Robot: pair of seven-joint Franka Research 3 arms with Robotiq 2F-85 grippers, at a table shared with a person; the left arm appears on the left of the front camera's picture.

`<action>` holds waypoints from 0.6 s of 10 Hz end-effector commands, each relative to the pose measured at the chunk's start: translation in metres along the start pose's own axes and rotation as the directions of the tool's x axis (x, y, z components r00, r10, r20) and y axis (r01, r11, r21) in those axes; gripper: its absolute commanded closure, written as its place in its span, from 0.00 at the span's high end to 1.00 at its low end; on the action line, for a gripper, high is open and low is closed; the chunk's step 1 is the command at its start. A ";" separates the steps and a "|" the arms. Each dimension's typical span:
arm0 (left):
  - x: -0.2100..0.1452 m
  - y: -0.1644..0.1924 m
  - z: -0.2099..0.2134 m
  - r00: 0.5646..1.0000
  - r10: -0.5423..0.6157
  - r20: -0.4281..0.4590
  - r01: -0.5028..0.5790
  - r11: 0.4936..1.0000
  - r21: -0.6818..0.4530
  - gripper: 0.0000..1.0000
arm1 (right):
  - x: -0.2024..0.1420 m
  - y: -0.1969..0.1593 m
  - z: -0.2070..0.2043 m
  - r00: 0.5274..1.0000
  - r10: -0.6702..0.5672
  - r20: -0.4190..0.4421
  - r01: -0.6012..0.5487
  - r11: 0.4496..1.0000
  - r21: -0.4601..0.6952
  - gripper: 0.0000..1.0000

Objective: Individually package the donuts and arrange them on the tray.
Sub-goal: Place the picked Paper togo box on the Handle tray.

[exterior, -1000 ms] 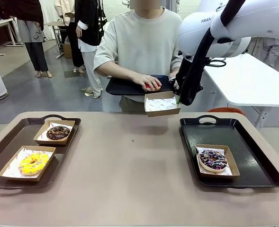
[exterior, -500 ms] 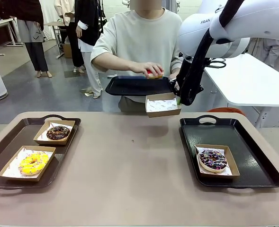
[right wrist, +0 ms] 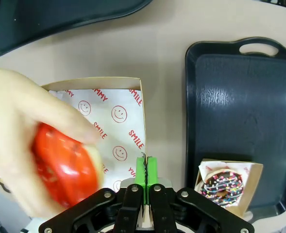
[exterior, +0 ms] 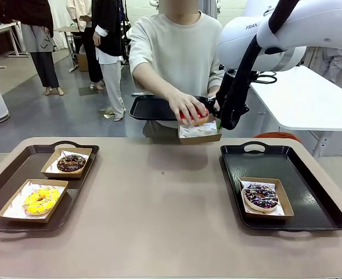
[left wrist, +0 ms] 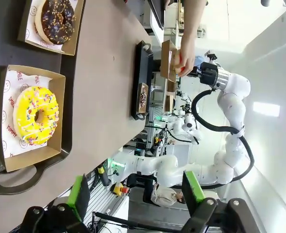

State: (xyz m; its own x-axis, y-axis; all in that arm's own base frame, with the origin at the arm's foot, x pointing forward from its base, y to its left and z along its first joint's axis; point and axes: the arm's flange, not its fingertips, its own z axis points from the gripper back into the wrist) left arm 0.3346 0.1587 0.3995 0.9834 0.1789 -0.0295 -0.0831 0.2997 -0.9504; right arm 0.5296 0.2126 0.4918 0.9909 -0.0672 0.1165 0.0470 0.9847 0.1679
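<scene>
A person's hand (exterior: 185, 104) holds the glossy red donut (exterior: 194, 118) just over an open cardboard box (exterior: 200, 133) lined with printed paper. My right gripper (right wrist: 145, 170) is shut on that box's right wall and keeps it in the air past the table's far edge. In the right wrist view the red donut (right wrist: 65, 165) hangs blurred above the box's paper (right wrist: 118, 116). The purple sprinkled donut (exterior: 262, 196) lies boxed on the right tray (exterior: 313, 203). Boxed yellow (exterior: 40, 200) and chocolate (exterior: 71, 163) donuts sit on the left tray (exterior: 2, 186). My left gripper (left wrist: 135, 191) stands open off to the side of the left tray.
With the other hand the person holds a black tray (exterior: 153, 107) behind the box. Bare tabletop (exterior: 159, 203) lies between the two trays. Much of the right tray's far half (right wrist: 230, 87) is free. Other people stand far back on the left.
The person's hand has lifted the red donut off the held black tray and brought it forward and down over the box. My right gripper and the box have stayed put.
</scene>
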 end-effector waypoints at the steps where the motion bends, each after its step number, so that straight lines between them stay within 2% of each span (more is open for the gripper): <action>1: -0.003 -0.001 0.003 1.000 -0.010 -0.005 0.010 1.000 0.006 1.00 | -0.001 0.000 0.001 1.000 0.000 0.004 0.000 1.000 0.001 0.00; 6: -0.003 -0.001 0.003 1.000 -0.010 -0.005 0.010 1.000 0.006 1.00 | -0.001 0.000 0.001 1.000 0.000 0.004 0.000 1.000 0.001 0.00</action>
State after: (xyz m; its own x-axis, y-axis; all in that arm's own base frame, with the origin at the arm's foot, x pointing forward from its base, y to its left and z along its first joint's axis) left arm 0.3344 0.1591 0.3995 0.9832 0.1803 -0.0296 -0.0837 0.3004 -0.9501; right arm 0.5296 0.2126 0.4918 0.9909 -0.0672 0.1165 0.0470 0.9847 0.1679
